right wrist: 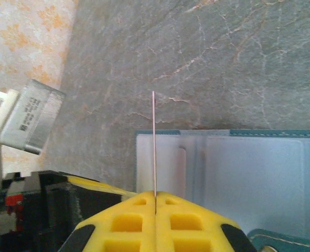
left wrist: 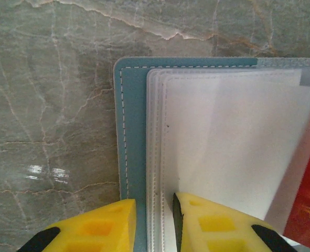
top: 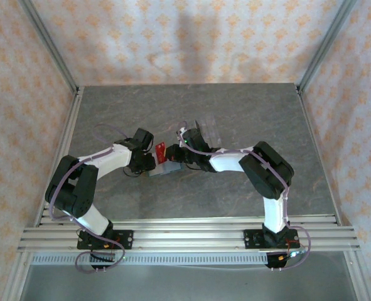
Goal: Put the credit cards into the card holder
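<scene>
Grey marbled tabletop (top: 248,106); patterned fabric walls on three sides.

One clear slotted rack (top: 207,133), just behind the right end effector (right wrist: 155,220).

One teal card holder (left wrist: 128,131), lying open and flat with its clear sleeves up, directly ahead of both end effectors.

Left end effector (left wrist: 155,228): part open, around the holder's near edge, cover and sleeve seams between the yellow fingers.

Right end effector: clamped on one red credit card (top: 161,150), which is seen edge-on as a pale line from the wrist and juts forward over the holder's sleeves. Gold marking on the card is unreadable.

Grey labelled block (right wrist: 31,115) to its left; the print is too small to read.
</scene>
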Tool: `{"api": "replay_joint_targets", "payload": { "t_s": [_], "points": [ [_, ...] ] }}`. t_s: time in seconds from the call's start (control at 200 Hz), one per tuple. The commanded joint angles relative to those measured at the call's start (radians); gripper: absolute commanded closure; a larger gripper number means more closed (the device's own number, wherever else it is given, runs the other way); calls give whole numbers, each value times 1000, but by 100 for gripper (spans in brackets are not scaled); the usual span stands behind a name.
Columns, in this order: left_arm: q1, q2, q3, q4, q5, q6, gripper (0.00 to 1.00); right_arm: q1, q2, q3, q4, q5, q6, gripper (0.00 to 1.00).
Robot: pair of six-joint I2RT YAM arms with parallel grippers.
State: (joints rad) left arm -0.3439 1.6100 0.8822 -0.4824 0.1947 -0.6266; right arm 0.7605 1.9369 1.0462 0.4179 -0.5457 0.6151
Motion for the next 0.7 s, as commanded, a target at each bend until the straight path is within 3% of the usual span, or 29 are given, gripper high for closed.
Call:
{"api": "replay_joint_targets", "payload": {
  "t_s": [0.0,0.691],
  "points": [
    [10,-1,-25,-33,-30,11,74,-1,18,-14,73,-26,36,100],
    [10,0,-24,-25,-17,8,74,2,37,-54,7,-80,-2,100]
  ]
}}
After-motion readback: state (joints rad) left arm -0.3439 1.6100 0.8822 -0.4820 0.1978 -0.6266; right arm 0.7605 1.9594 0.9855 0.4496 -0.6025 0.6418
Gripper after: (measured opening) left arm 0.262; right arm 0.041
